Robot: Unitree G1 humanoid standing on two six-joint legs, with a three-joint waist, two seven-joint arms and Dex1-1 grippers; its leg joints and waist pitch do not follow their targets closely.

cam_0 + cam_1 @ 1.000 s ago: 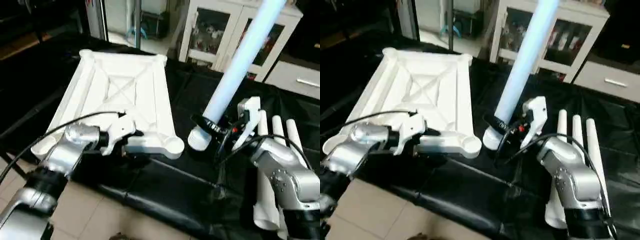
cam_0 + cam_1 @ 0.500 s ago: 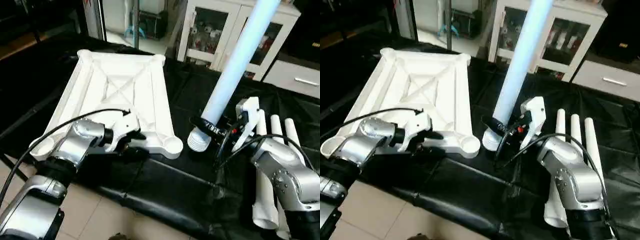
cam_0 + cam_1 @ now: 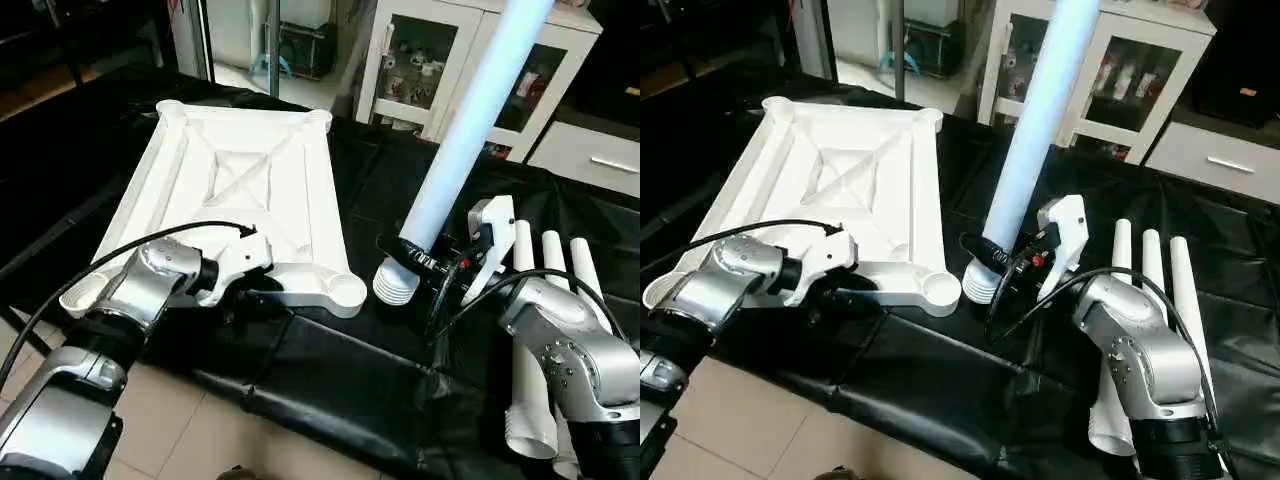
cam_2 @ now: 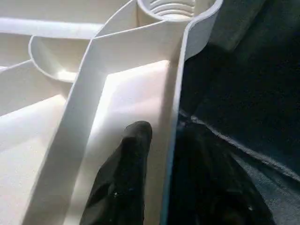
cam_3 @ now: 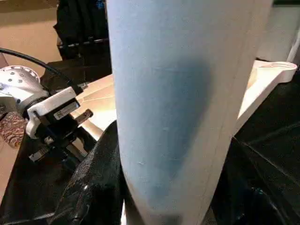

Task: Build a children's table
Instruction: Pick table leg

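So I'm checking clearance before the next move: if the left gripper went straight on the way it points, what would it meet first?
Probably the panel floor of the tabletop: the left gripper straddles the tabletop's near rim, with one finger pointing down towards that floor. Depth is unclear.

No text, brand, number or sign could be read anywhere. A small printed label (image 5: 62,109) was seen on the white housing of the left gripper (image 5: 70,129), but its lettering could not be made out.
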